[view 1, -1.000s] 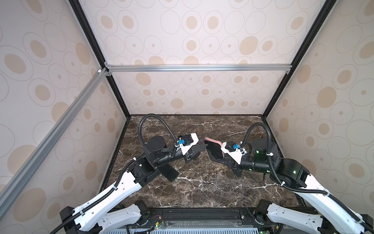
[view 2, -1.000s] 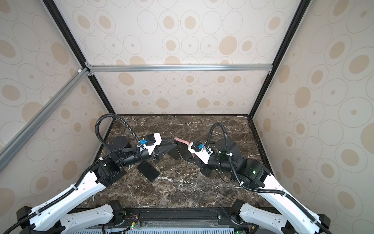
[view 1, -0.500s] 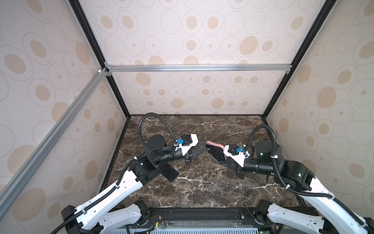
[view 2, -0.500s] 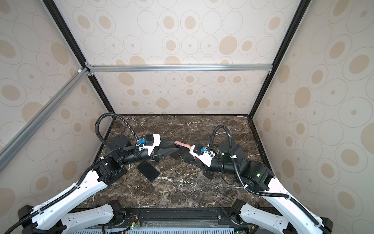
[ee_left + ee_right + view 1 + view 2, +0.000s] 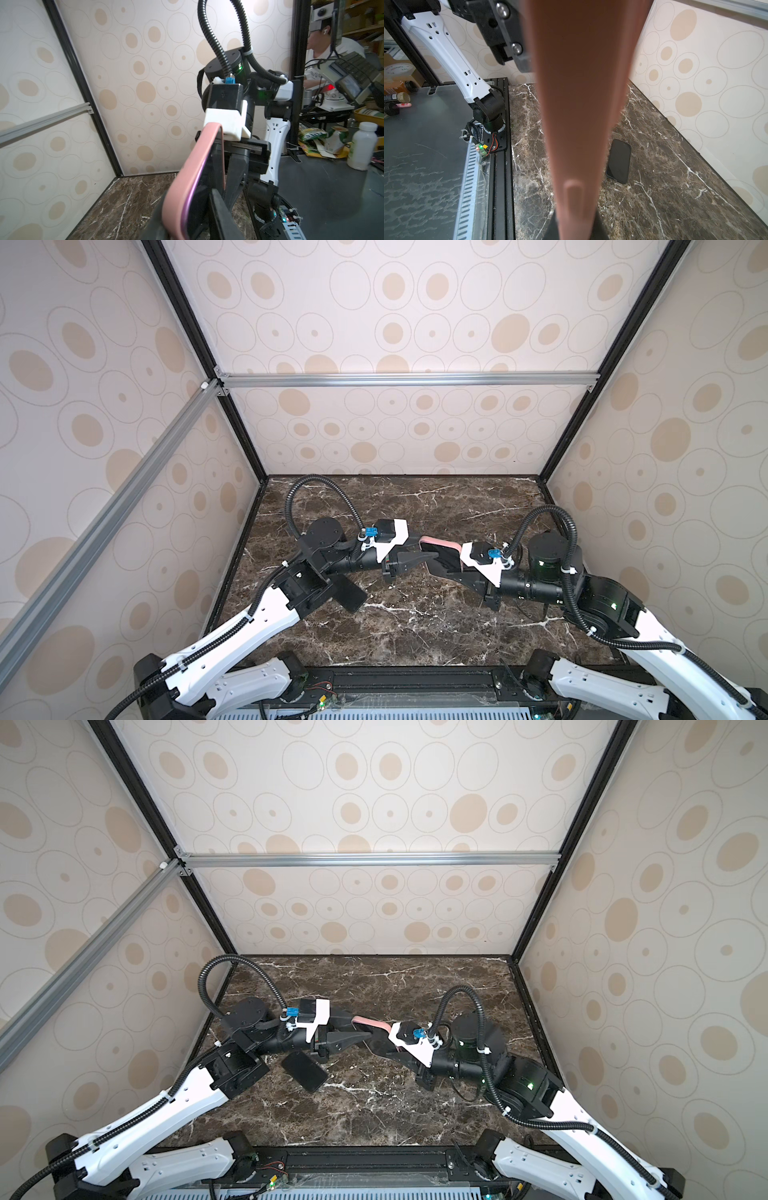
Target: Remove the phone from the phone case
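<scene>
pink case (image 5: 581, 104) blocking wrist view, phone (image 5: 618, 161) beyond

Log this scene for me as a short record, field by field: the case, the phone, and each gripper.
case: pink soft phone case, in the air between both arms
phone: black slab phone, flat on the brown marble table
right gripper: shut on the case
left gripper: straddles the case's edge; grip unclear
</scene>
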You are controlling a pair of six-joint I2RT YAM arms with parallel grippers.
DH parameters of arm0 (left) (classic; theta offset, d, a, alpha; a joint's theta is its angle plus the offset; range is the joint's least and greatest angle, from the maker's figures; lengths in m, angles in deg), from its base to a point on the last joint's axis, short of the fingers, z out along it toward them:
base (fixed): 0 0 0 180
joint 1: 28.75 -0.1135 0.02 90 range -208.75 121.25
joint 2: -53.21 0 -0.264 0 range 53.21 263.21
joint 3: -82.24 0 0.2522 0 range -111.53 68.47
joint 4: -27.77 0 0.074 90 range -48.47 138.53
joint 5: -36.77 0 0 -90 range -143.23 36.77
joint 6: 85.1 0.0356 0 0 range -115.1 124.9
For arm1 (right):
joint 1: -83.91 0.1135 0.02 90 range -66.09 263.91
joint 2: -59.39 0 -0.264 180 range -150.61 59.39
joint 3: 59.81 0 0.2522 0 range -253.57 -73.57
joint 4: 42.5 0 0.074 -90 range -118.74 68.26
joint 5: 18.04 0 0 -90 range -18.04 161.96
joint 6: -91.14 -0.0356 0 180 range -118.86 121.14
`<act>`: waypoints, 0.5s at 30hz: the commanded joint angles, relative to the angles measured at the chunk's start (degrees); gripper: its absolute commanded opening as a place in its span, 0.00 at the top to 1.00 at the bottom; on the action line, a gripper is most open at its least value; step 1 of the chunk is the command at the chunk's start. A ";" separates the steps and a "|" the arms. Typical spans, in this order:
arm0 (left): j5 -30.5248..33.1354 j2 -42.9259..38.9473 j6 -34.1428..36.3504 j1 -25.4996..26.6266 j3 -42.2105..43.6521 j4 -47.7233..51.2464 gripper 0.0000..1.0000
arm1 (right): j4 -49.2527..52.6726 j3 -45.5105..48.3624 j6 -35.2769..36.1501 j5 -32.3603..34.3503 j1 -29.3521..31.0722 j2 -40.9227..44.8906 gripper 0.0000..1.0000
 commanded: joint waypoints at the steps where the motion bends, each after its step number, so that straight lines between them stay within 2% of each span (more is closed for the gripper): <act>1: -11.79 1.38 -1.14 3.17 1.05 0.23 0.70 | -11.01 0.38 -0.20 -0.40 0.37 -0.73 1.00; 6: -13.15 1.67 -1.23 3.19 1.01 0.40 0.70 | -12.24 0.42 -0.24 -1.68 0.46 -0.30 1.00; 8: -11.76 1.03 -0.86 3.15 1.30 0.41 0.70 | -13.01 0.76 -0.94 -0.78 0.42 0.28 1.00; 11: -1.49 -1.76 0.56 3.18 2.88 0.16 0.65 | -14.06 1.70 -2.17 2.76 0.40 1.38 1.00; 12: 2.93 -2.79 0.95 3.25 3.43 0.21 0.59 | -14.46 2.07 -2.55 4.20 0.40 1.76 1.00; 15: 14.11 -5.77 3.40 3.19 4.04 -1.34 0.55 | -13.42 2.24 -3.87 11.64 0.45 1.79 1.00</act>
